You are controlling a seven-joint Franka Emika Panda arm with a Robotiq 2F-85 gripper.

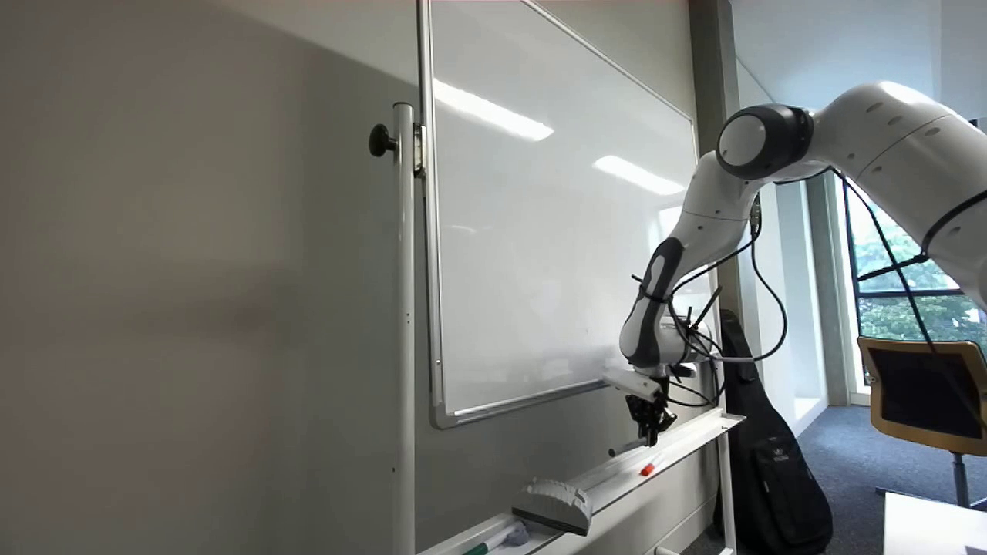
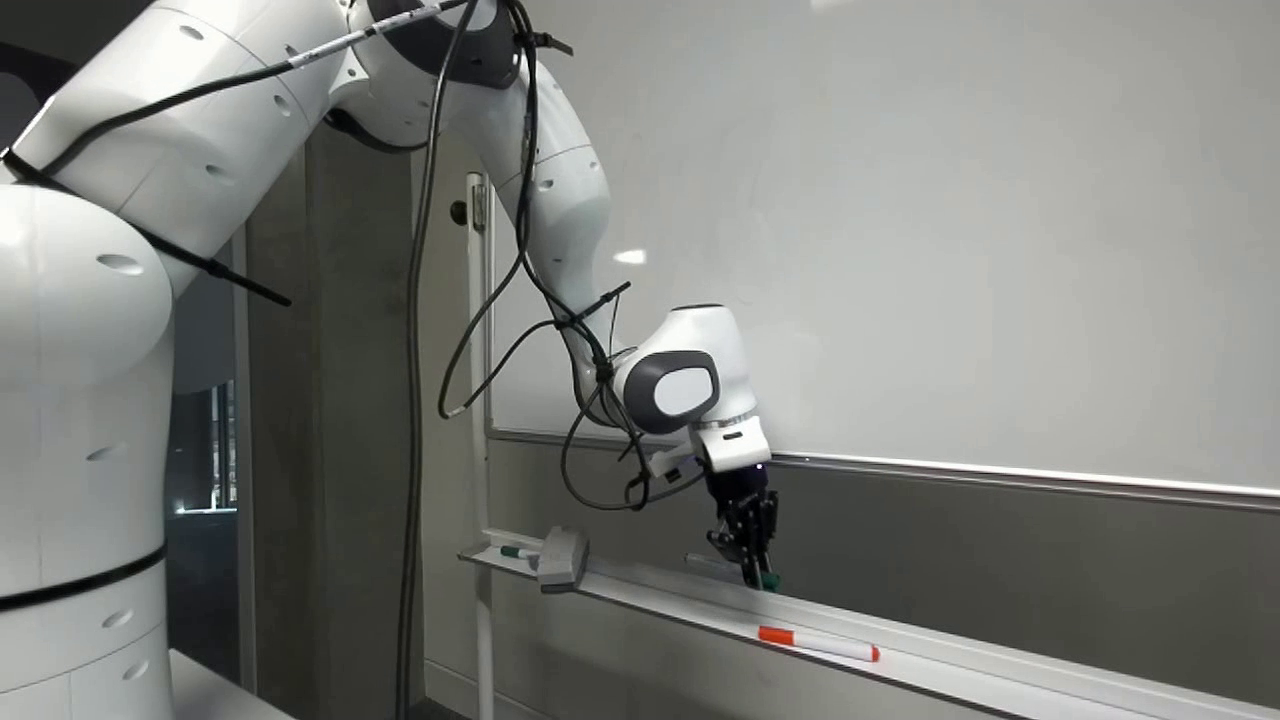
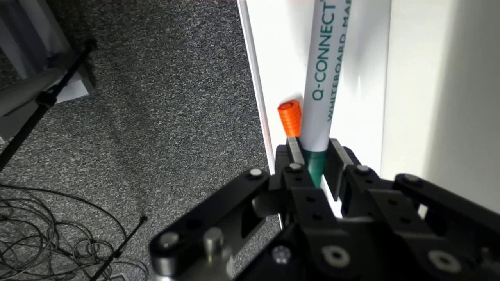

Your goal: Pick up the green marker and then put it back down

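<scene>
Wrist view shows the claw (image 3: 313, 142) clamped on the green marker (image 3: 322, 82) (near one end), whose long axis runs roughly along the tray (image 3: 363, 121) beneath.

Whiteboard tray (image 2: 665, 602): topped by a red-capped marker (image 2: 822, 644), laid lengthwise.
Eraser (image 2: 563, 560): set farther along the tray, a green-capped marker (image 2: 514, 552) placed just beside it.
Gripper (image 2: 757, 580): aimed downward near the tray's back edge, a green-ended marker (image 2: 712, 565) pinched between its fingertips.
Whiteboard (image 2: 950, 230): seen above, partly hidden by the robot arm (image 2: 570, 190).
</scene>
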